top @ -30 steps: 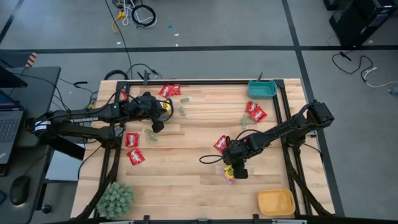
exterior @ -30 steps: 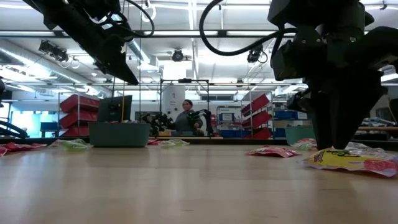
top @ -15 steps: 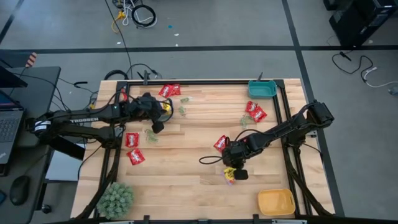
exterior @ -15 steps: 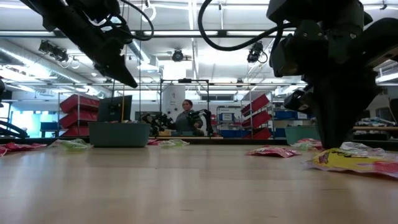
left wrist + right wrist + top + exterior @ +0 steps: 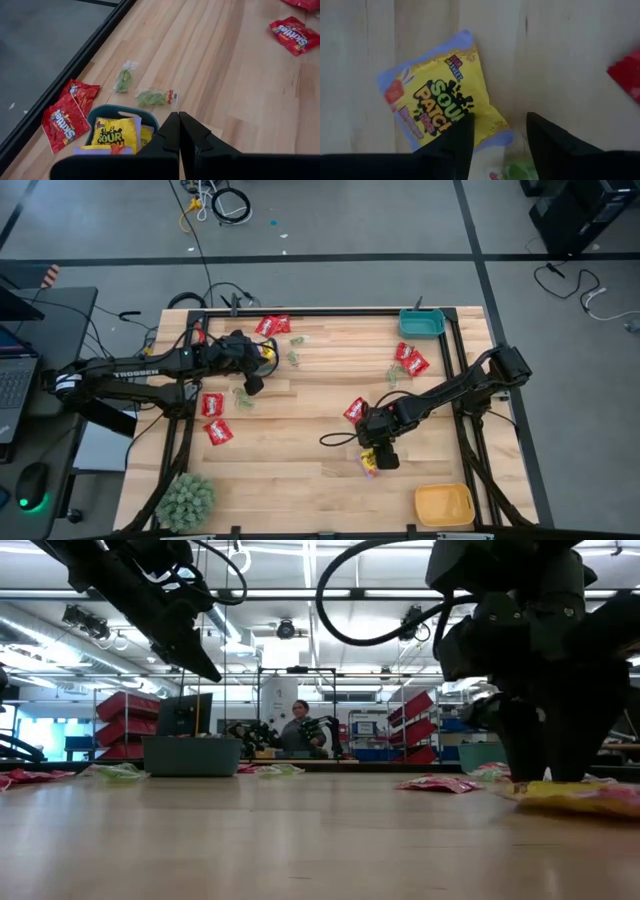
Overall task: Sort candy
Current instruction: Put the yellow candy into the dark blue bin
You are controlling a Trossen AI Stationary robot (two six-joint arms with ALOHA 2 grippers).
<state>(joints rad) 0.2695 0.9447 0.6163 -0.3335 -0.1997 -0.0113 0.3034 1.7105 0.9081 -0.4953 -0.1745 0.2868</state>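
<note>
A yellow candy packet lies flat on the wood, right of the table's middle and toward the near edge. My right gripper stands open over it, pointing steeply down. One finger covers the packet's corner and the other is over bare wood. My left gripper hangs shut and empty above the far left of the table. Below it, a small teal bin holds yellow packets. Red candy and pale green candy lie scattered. My right gripper comes at the yellow packet from above, and one fingertip is over the packet's corner. I cannot tell whether it touches. The packet lies flat on the table.
A teal bin stands at the far right corner and a yellow-orange bin at the near right. A fuzzy green plant sits at the near left corner. More red packets lie at far right. A person sits in the room beyond the table.
In the low view my right gripper was partly open at the yellow packet, then opened a little more while staying in place. The packet, bunched up a little between the fingers half a second ago, now lies flatter on the table.
</note>
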